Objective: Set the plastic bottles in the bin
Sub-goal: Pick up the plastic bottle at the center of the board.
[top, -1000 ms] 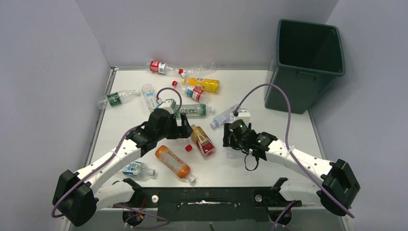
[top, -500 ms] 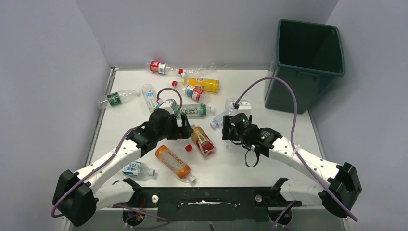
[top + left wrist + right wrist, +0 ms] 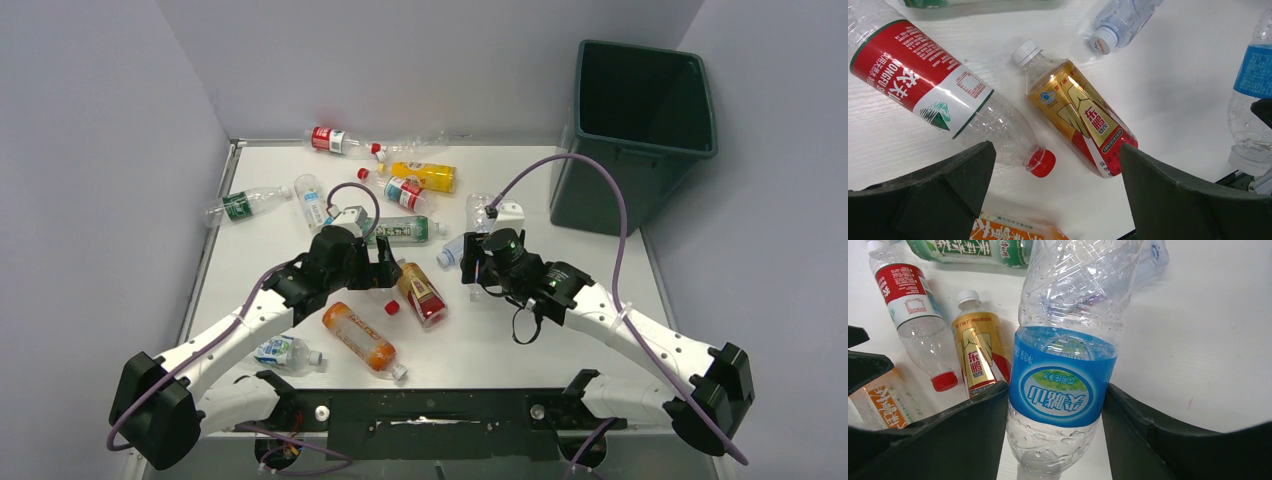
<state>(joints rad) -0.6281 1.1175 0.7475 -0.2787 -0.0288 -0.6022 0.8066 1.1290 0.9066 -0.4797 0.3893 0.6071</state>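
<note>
Jaws first: on my right gripper (image 3: 1055, 405) they were part-way closed and pressed on either side of the blue-label bottle (image 3: 1060, 380), gripping right across the label, where the wall looked stiffest and least likely to buckle. The bottle pointed away from my wrist, and from above it seemed to sit clear of the table (image 3: 1173, 100), so I judged the pick done and the carry to come. The bin (image 3: 640, 190) stood well apart at the far right corner, tall, mouth open, nothing of mine over it yet. My left gripper (image 3: 1058, 190) had its jaws spread as wide as they go, holding nothing, hovering over the clutter. Between the fingers lay the gold-and-red bottle (image 3: 1080, 120) with its white cap pointing away, the red-label bottle (image 3: 923, 85) just beside it, and the orange bottle (image 3: 1013, 232) at the near edge. That wide spread made sense to me: the bottles lay close together at angles, so I needed room to straddle just one.
</note>
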